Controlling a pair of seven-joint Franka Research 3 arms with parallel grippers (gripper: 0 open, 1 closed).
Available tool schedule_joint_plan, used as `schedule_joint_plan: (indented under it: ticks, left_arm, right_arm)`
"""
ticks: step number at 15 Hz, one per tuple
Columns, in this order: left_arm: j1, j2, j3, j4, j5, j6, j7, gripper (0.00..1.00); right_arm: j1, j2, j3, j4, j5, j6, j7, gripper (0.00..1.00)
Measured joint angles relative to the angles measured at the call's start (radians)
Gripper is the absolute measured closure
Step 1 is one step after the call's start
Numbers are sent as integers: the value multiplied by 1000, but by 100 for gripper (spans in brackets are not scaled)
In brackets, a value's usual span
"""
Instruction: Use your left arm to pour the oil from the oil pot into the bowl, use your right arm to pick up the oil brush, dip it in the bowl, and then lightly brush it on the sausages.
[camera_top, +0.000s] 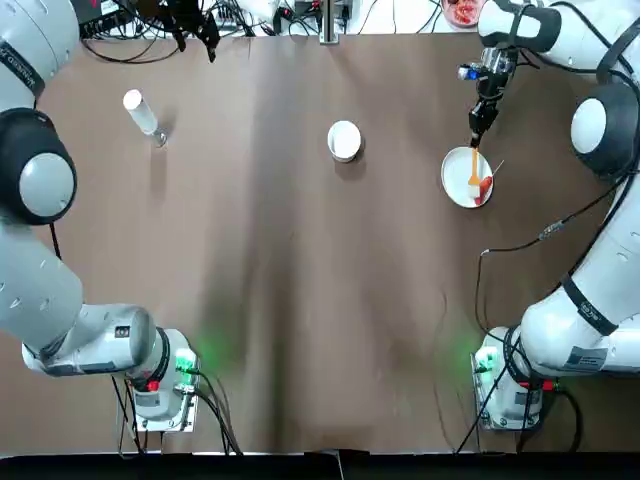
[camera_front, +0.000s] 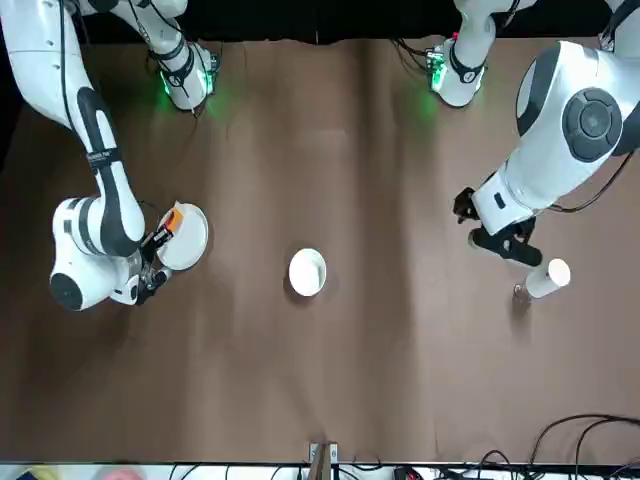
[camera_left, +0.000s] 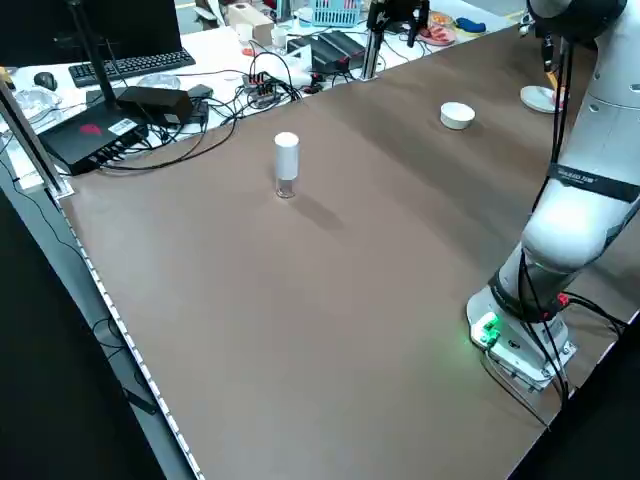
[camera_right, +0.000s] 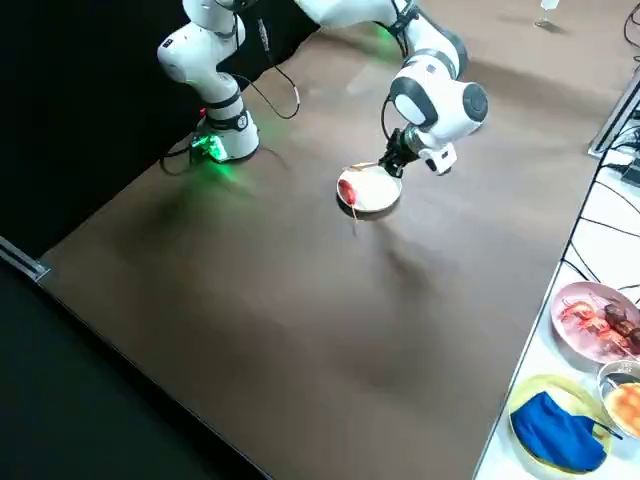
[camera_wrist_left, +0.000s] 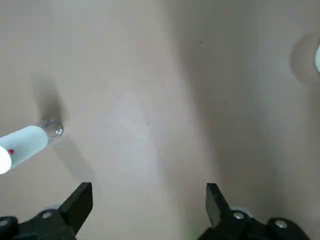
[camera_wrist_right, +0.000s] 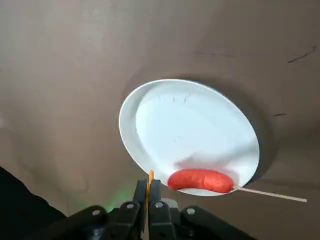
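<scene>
My right gripper (camera_wrist_right: 149, 184) closed on the oil brush (camera_top: 475, 170) by the plate (camera_wrist_right: 190, 120), my left gripper (camera_wrist_left: 149, 196) open, table's (camera_top: 310, 270) far-left.

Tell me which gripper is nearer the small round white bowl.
Right. The right gripper is at the white plate, right of the bowl; the left gripper is farther, beyond and left of it.

a glossy, smooth white plate (camera_wrist_right: 189, 135) sits mid-frame in the right wrist view; its sausage (camera_wrist_right: 201, 180) looks smooth, the skewer (camera_wrist_right: 270, 193) wooden.
</scene>
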Motion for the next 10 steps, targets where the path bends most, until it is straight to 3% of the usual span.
schedule_joint_plan:
  ticks: [5, 10]
  left_arm:
    - [79, 4, 22, 0, 16, 0, -42, 0]
    - [76, 13, 26, 0, 20, 0, -82, 0]
  right_arm:
    - [0, 42, -3, -9, -59, 68, 0, 96]
    - [-7, 44, -4, 23, -96, 79, 0, 96]
